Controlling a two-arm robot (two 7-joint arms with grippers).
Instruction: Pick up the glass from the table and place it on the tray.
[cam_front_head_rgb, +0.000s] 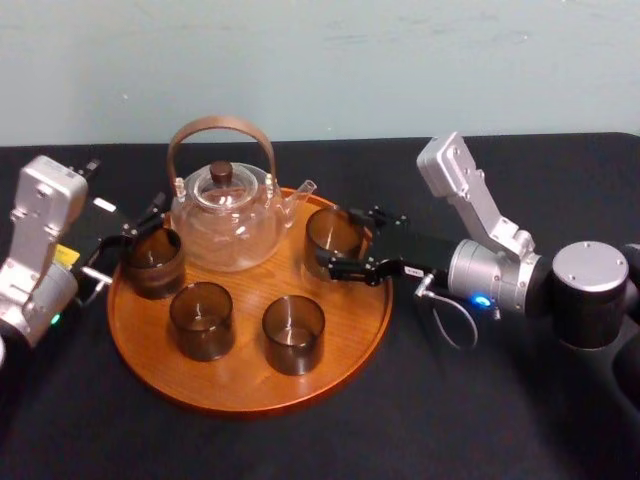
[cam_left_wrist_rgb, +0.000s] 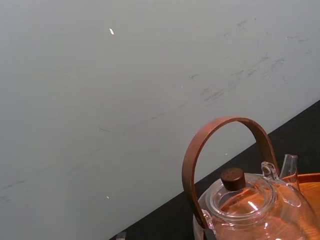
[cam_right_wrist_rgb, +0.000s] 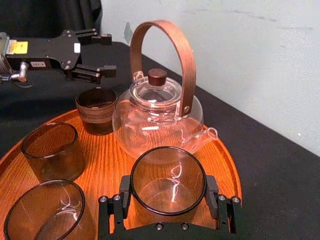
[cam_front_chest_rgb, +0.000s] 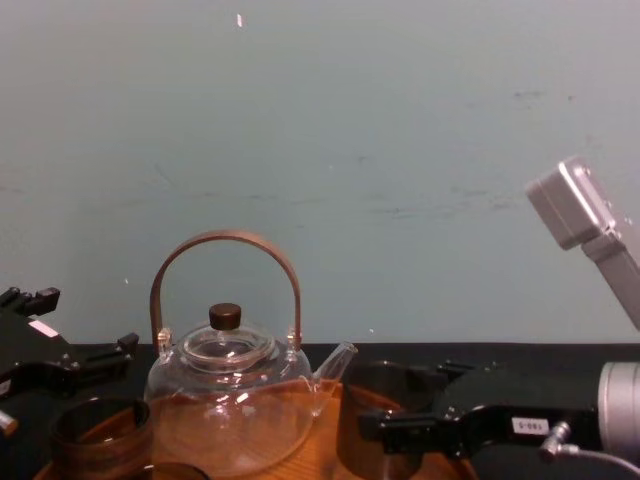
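Right gripper (cam_right_wrist_rgb: 169, 189) clasps the glass (cam_right_wrist_rgb: 167, 172) by both sides, to seat it upright on the tray (cam_front_head_rgb: 340, 340) just right of the teapot (cam_front_head_rgb: 225, 215), its base still a little above the wood. Left gripper (cam_front_head_rgb: 140, 228), spread wide, idles left of the teapot.

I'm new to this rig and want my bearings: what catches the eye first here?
The clear teapot with its arched brown handle stands at the back of the round wooden tray, with four smoky glasses beside and before it. The right gripper is shut on the glass at the tray's right rear. The left gripper hangs open by its left edge.
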